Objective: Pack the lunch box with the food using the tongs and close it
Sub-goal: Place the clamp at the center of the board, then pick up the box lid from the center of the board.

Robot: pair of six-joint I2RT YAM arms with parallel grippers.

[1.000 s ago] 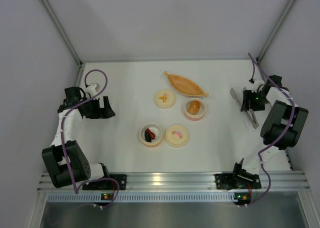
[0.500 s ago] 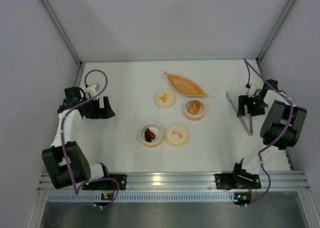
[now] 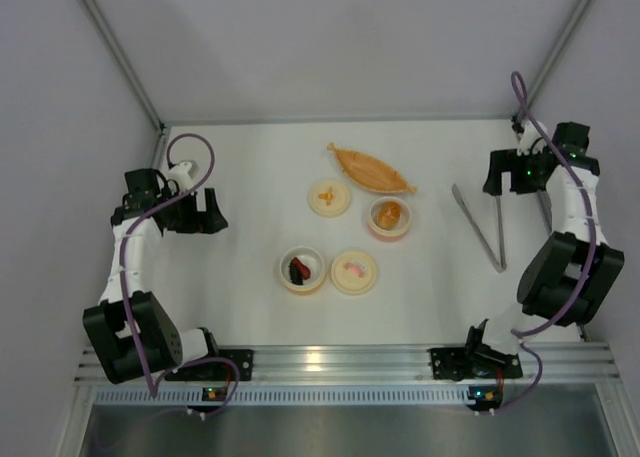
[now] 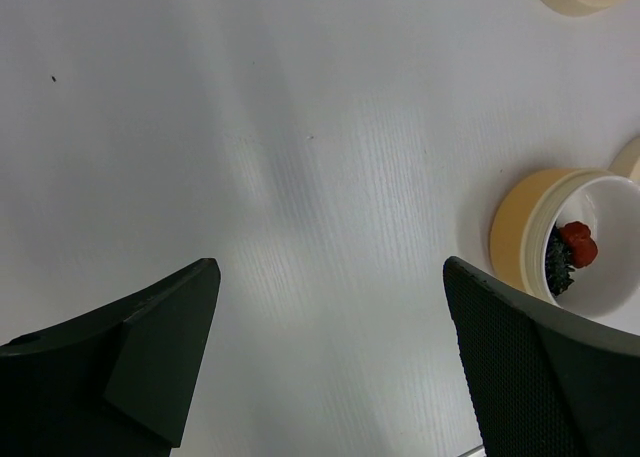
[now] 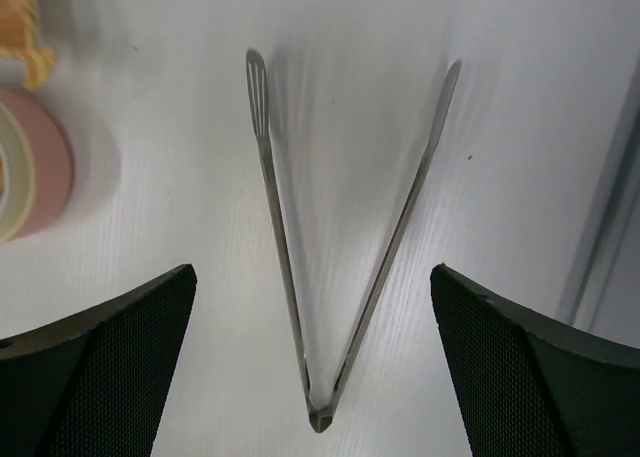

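The tongs [image 3: 476, 229] lie flat — right pincer [image 3: 493, 174] gaping above.

No legible text, labels or numbers anywhere

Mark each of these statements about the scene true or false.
1. The tongs lie flat on the table, in neither hand. True.
2. The right hand is shut. False: its jaws stand open above the tongs.
3. The black piece and the dark red piece share the yellow bowl. True.
4. The orange-brown lump lies in the boat-shaped dish. False: it sits in the pink bowl.
5. The left hand grips a lid. False: it is open and empty, with only table beneath it.
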